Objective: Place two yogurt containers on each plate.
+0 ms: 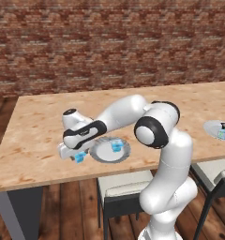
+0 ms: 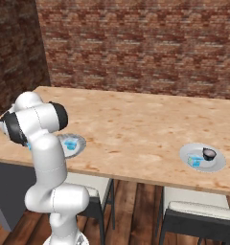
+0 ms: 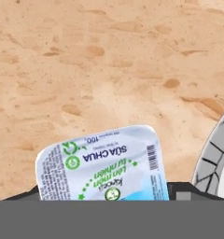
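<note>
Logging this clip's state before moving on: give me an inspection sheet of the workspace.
Surface: wooden table.
Job's things: plated tub on near plate; loose tub beside that plate, at the gripper; far tub and small dark yogurt cup on far plate.
Clutter: none seen.
Grippers: gripper low over loose tub; grip unclear.
Cables: nothing seen.
Surroundings: brick wall, chairs.

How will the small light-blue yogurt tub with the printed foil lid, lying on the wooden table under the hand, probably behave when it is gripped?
The small light-blue yogurt tub looks tiny beside the grey-rimmed plate, so it is probably light. Its flat printed lid suggests thin foil, perhaps easy to dent. Low and squarish, it seems unlikely to roll or tip.
</note>
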### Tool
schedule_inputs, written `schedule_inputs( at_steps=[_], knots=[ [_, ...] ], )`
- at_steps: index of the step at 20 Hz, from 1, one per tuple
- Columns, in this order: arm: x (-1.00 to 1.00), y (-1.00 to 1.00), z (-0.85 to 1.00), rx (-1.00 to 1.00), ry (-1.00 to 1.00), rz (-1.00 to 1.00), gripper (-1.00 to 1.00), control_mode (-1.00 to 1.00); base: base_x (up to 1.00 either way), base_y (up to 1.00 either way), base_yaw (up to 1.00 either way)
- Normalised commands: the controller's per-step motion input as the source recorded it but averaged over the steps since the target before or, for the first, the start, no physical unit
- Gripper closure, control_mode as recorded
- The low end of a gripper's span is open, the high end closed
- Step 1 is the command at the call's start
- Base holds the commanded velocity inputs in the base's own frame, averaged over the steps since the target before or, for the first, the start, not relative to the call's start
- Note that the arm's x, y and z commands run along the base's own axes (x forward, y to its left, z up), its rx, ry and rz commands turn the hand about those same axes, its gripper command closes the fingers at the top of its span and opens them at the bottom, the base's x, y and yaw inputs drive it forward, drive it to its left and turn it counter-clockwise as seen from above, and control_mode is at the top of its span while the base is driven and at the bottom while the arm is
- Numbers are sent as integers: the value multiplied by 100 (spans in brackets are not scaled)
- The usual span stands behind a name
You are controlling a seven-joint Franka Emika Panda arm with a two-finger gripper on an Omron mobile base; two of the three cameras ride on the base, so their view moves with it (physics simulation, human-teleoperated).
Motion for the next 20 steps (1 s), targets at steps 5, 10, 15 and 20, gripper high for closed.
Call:
schedule_inputs(
  at_steps=[5, 10, 15, 20],
  knots=[
    [0, 0, 4, 0, -1, 0, 100, -100, 0, 0, 0],
    [-17, 0, 49, -1, -12, -2, 100, -100, 0, 0, 0],
    [-64, -41, 49, -3, -12, -5, 100, -100, 0, 0, 0],
    [-47, -89, 6, -4, 0, -8, 100, -100, 0, 0, 0]
  ],
)
